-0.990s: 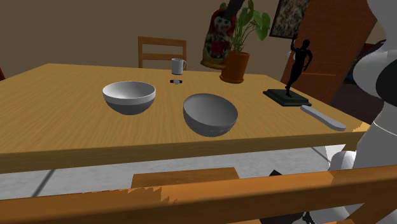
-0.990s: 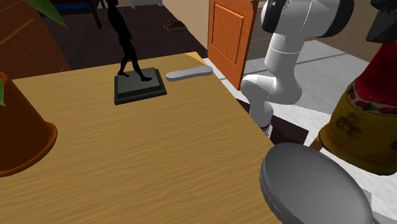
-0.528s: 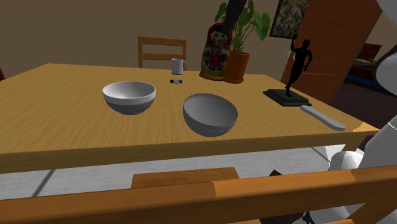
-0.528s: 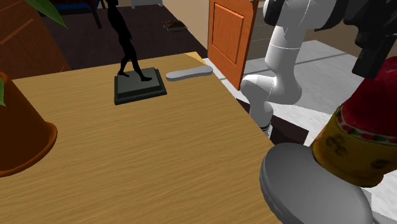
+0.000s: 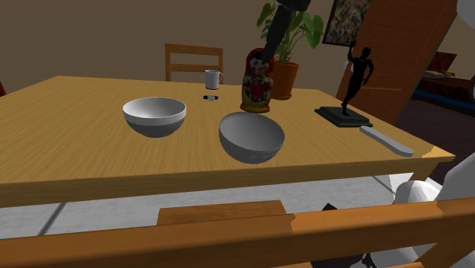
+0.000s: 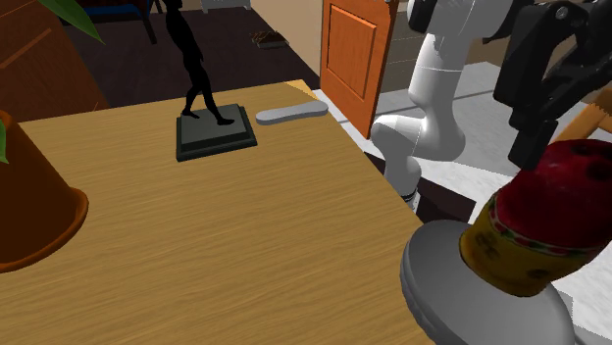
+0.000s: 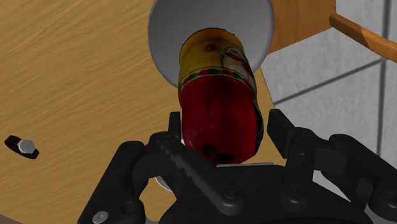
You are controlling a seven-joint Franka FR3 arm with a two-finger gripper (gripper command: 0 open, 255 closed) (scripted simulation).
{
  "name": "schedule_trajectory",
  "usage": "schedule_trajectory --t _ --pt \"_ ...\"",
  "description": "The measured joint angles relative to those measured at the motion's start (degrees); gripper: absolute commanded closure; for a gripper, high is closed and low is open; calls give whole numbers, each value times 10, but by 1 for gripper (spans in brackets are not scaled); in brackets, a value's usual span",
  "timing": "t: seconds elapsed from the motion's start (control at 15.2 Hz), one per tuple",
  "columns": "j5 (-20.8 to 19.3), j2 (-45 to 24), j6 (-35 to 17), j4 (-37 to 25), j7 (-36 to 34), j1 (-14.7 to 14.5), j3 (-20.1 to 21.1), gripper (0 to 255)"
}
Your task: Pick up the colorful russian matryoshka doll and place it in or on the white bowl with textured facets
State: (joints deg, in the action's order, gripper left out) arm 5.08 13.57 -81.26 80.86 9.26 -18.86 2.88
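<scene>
The matryoshka doll [image 5: 257, 87], red with a yellow base and a painted face, is tilted just behind and above the far rim of a pale grey bowl [image 5: 252, 138] at the table's middle. My gripper [image 5: 259, 56] comes down from above and is open around the doll's head. In the second exterior view the doll [image 6: 535, 230] overlaps the bowl [image 6: 453, 294], with the gripper [image 6: 554, 147] around its top. The wrist view has the doll [image 7: 219, 83] between the fingers of the gripper [image 7: 222, 127], its base pointing into the bowl [image 7: 165, 32].
A second bowl [image 5: 154, 116], white inside, sits toward the shoulder view's left. Behind are a mug [image 5: 213, 78], a small black item [image 5: 211, 97] and a potted plant [image 5: 283, 76]. A black figurine [image 5: 352, 84] and a grey utensil [image 5: 387, 141] stand at the right. Chair backs [image 5: 228, 228] border the table.
The gripper has carried the doll down and away from the plant, toward the grey bowl. It is now lower and closer to the bowl's rim.
</scene>
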Motion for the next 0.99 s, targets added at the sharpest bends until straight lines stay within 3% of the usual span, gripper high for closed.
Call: schedule_trajectory --t 0.53,0.99 --pt "2 47 -72 119 5 0 1 255" --pt "1 53 -82 132 7 0 0 255"
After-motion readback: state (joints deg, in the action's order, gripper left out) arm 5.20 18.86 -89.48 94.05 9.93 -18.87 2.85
